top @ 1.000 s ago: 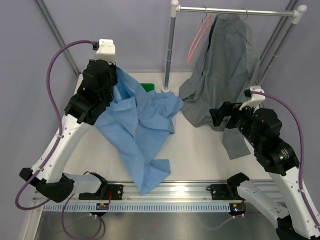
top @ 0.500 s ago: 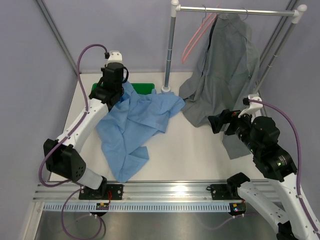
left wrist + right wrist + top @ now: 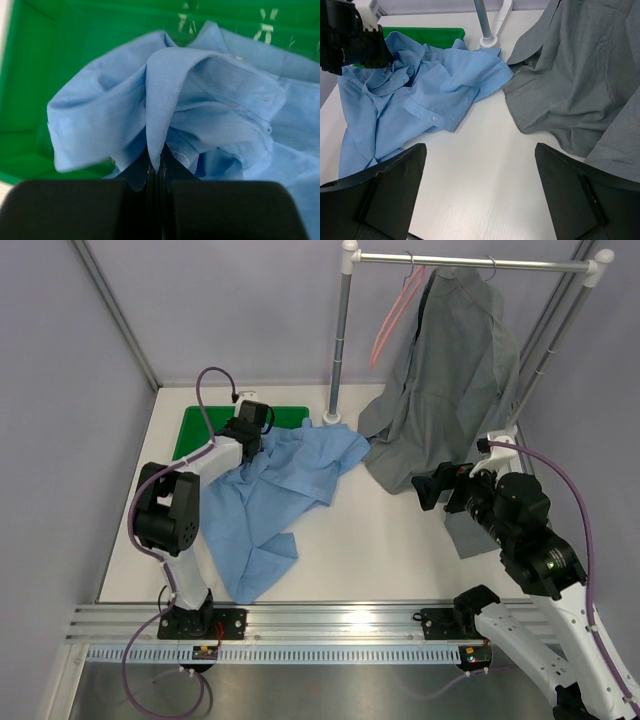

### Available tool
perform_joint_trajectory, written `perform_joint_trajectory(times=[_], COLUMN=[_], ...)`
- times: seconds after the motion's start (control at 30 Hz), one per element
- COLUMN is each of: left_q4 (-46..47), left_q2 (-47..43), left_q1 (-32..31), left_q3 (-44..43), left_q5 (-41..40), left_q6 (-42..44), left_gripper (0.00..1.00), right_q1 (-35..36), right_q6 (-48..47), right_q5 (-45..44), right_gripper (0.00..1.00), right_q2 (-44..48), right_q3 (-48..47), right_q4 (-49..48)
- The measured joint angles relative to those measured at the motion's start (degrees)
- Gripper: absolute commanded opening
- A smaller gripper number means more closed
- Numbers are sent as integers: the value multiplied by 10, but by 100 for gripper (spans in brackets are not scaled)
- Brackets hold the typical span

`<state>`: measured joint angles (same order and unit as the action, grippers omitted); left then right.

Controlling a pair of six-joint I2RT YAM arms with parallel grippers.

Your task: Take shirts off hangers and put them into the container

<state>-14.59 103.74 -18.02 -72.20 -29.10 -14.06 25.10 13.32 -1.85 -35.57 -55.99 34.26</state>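
In the top view the green tray [image 3: 195, 430] sits at 10 o'clock on the table [image 3: 380, 540]. Its 3 o'clock end is partly covered by the blue shirt [image 3: 270, 495], so only part of that rim can be seen. The left gripper [image 3: 247, 445] has its tips buried in this cloth. Its wrist view shows the jaws pressed together on a raised fold of the blue shirt, with the tray's floor behind the fold. Only the bunched end of the blue shirt lies in the tray. The rest trails over the table toward 6 o'clock.

The grey shirt [image 3: 450, 370] hangs from the rack bar [image 3: 470, 262] at 1 o'clock, and its lower part is piled on the table. It hides its hanger except for the hook [image 3: 491, 264], which is small and hard to make out. The right arm covers the shirt's hem at 4 o'clock, and the right wrist view cuts the shirt off at the edge.

The pink hanger [image 3: 390, 315] hangs bare on the bar, just beside the grey shirt at its 9 o'clock.

The right gripper [image 3: 480, 150] hovers over bare table, its jaws spread wide with nothing between them.

In all there are two shirts, two hangers, one tray and two grippers.
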Motion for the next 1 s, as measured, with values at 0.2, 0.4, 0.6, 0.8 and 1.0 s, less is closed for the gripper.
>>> perform_joint_trajectory(times=[0.2, 0.4, 0.6, 0.8, 1.0], left_q4=[2, -18, -68, -110, -155], left_q2=[48, 49, -37, -206, -371], left_q1=[20, 29, 30, 30, 30], left_q3=[0, -21, -39, -40, 91], left_q5=[49, 68, 69, 75, 86], left_q6=[-32, -36, -25, -26, -67], left_gripper=[49, 91, 99, 99, 99], right_q1=[0, 0, 0, 0, 0], right_q6=[0, 0, 0, 0, 0], right_q5=[0, 16, 22, 26, 30], right_gripper=[100, 99, 99, 100, 99], right_q2=[-1, -2, 0, 9, 20], right_q3=[4, 6, 8, 12, 13], right_q4=[-2, -6, -7, -7, -7])
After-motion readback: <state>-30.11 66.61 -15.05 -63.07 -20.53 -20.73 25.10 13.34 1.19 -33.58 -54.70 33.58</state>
